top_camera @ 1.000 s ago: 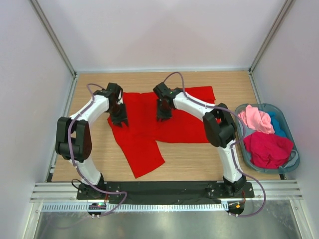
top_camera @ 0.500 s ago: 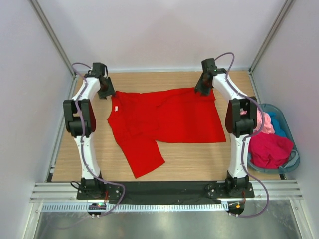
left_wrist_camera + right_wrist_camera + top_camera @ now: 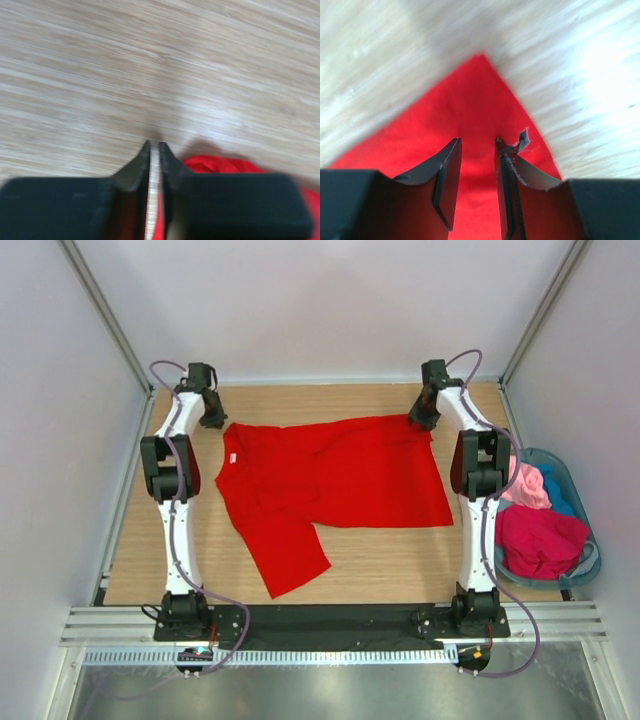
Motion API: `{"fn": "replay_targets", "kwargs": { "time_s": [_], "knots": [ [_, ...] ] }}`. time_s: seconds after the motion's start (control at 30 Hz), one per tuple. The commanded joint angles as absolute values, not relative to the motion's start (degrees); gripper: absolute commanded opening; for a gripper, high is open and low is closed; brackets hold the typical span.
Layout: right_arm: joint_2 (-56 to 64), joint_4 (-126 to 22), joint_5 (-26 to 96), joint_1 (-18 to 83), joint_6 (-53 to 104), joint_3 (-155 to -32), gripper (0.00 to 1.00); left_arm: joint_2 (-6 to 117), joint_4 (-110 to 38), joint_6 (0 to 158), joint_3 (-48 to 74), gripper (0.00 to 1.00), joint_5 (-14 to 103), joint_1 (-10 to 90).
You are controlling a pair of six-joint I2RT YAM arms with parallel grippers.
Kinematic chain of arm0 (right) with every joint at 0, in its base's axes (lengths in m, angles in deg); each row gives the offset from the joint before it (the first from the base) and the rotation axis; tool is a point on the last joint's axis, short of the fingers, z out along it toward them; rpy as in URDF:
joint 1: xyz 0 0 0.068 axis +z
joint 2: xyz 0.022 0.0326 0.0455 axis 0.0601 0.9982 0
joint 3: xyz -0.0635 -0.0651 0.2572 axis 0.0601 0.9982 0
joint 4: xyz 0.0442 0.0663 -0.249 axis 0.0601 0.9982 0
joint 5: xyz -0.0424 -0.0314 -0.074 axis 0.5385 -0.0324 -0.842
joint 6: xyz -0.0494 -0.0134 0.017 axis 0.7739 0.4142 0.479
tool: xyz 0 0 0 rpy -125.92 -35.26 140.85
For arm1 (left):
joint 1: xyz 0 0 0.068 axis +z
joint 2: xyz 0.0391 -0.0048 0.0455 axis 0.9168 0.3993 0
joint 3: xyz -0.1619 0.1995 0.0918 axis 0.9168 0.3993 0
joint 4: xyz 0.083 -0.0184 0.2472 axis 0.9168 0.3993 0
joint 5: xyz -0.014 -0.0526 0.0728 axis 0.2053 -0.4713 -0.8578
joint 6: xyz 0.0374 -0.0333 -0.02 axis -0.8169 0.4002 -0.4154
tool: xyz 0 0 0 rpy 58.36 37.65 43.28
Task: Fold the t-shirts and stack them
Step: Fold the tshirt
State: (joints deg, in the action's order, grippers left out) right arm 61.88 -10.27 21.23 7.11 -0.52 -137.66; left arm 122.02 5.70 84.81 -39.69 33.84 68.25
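A bright red t-shirt lies spread flat on the wooden table, neck to the left and one sleeve pointing toward the near edge. My left gripper hovers over bare wood just beyond the shirt's far-left shoulder. In the left wrist view its jaws stand almost together with only a thin slit, and red cloth lies to their right, not gripped. My right gripper sits over the shirt's far-right hem corner. Its jaws are open above the red corner and hold nothing.
A translucent blue-grey basket stands at the right edge of the table. It holds a pink tee, a teal one and a crimson one. Grey walls close in the table on both sides.
Both arms have swung from the middle of the red shirt out to its far corners. Both have let go of the cloth, and the left jaws have narrowed.
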Motion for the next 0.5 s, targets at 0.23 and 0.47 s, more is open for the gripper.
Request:
{"fn": "replay_targets", "kwargs": {
  "time_s": [0.23, 0.47],
  "knots": [
    [65.8, -9.2, 12.2, 5.2, -5.4, -141.9, 0.37, 127.6, 3.1, 85.6, -45.6, 0.0, 34.3, 70.1],
    [65.7, -11.5, 16.0, 5.2, -3.5, -142.3, 0.37, 119.8, 5.7, 83.9, -44.9, 0.22, 37.4, 70.2]
  ]
}}
